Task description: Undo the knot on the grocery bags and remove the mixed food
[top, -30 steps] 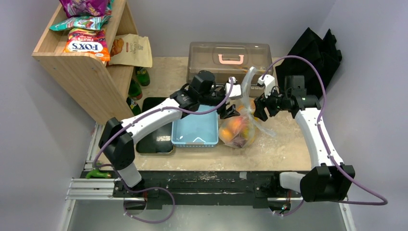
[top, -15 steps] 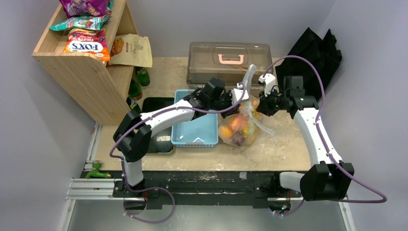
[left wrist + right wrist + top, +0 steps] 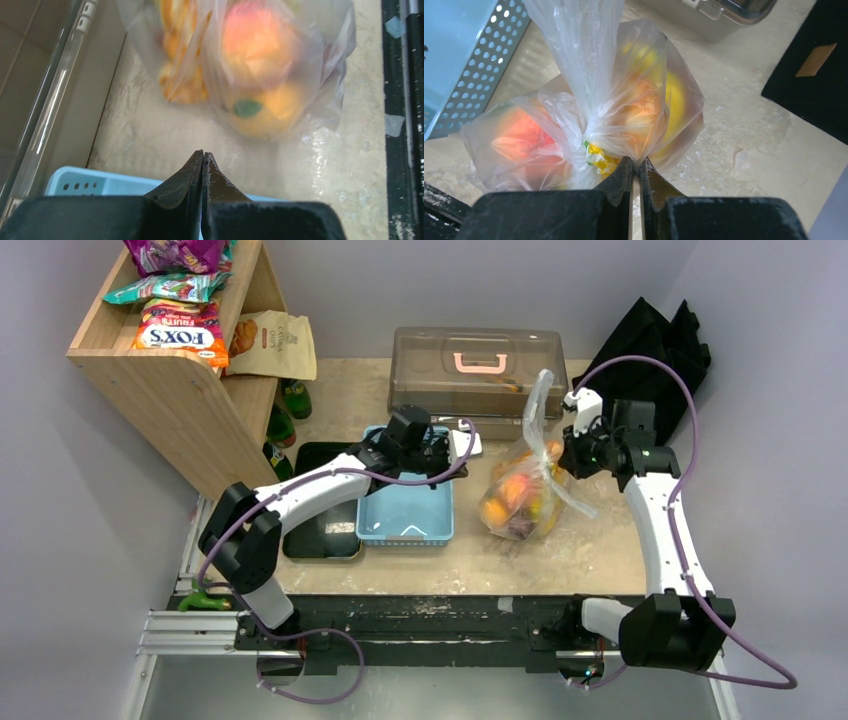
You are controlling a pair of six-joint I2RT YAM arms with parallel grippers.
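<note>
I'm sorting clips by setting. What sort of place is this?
Probably a lab test cell staged as a pantry: bare grey walls close around a small table, two robot arms bolted to a metal frame, and a wooden shelf of snack packets.

A light blue perforated basket [image 3: 405, 515] sits mid-counter [image 3: 590, 555]. Touching its left side lies a black tray [image 3: 320, 535]. Behind it stands a clear lidded box with a pink handle [image 3: 475, 365]. Far left of it rises a wooden shelf [image 3: 165, 395] holding snack packets [image 3: 180, 335], with green bottles [image 3: 293, 400] underneath. Well to its right is a black fabric bag [image 3: 655, 345].
</note>
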